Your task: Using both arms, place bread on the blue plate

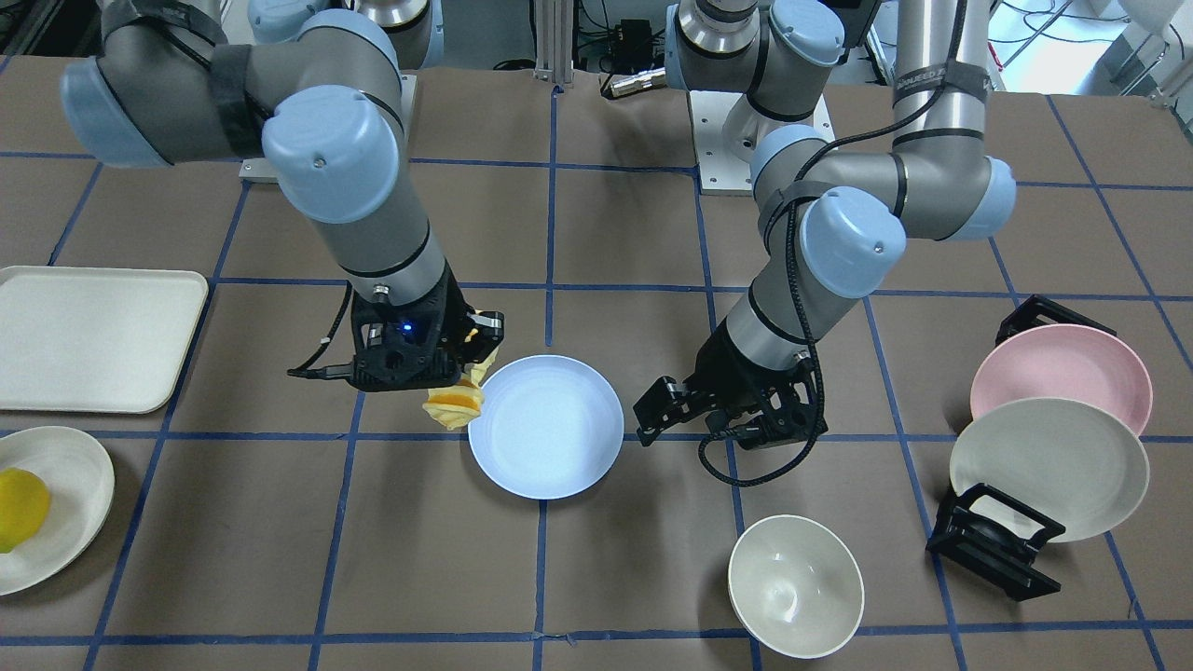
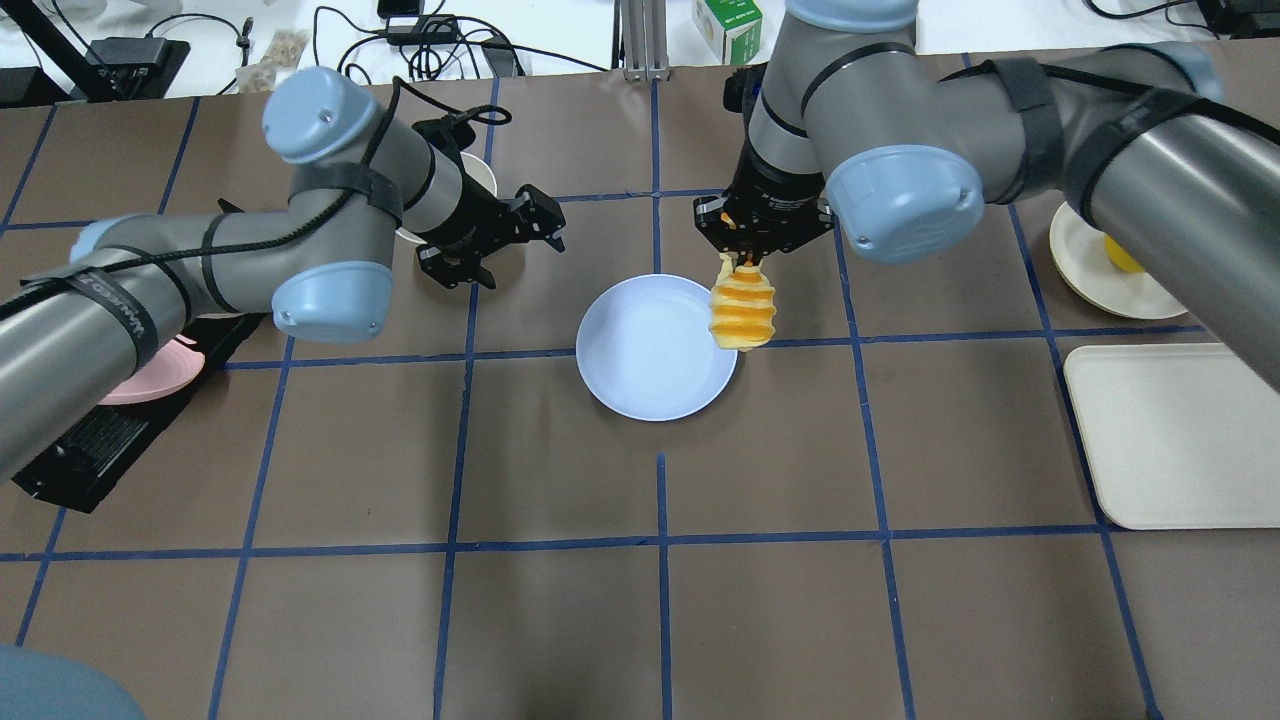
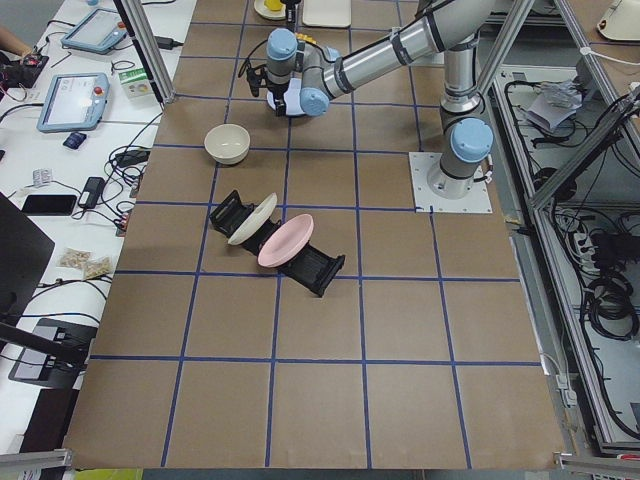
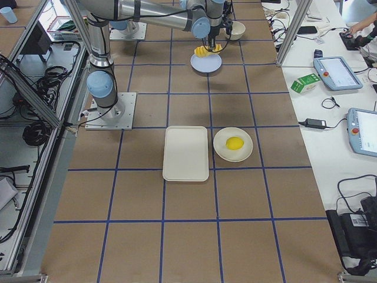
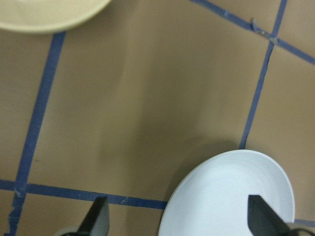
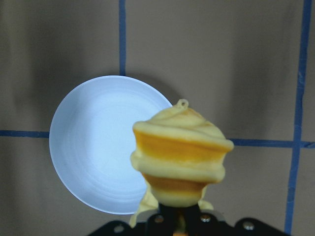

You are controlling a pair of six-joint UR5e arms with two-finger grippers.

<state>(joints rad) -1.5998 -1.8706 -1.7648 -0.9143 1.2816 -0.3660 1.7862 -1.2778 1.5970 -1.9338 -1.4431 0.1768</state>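
Observation:
The blue plate (image 1: 545, 427) lies empty in the middle of the table, also in the overhead view (image 2: 650, 350). My right gripper (image 2: 745, 262) is shut on one end of the bread (image 2: 743, 310). The ridged orange-yellow loaf hangs down from the gripper, above the plate's rim on my right side (image 1: 454, 405). In the right wrist view the bread (image 6: 179, 157) overlaps the plate's (image 6: 98, 147) right edge. My left gripper (image 2: 545, 225) is open and empty, well above the table on the plate's other side (image 1: 652, 410). Its wrist view shows the plate (image 5: 231, 196) between the spread fingertips (image 5: 98, 221).
A cream bowl (image 1: 794, 585) stands near the left arm. A pink plate (image 1: 1062, 368) and a cream plate (image 1: 1049, 466) lean in a black rack (image 1: 993, 545) at my far left. A cream tray (image 1: 93, 335) and a cream plate with a yellow fruit (image 1: 19, 508) are at my right.

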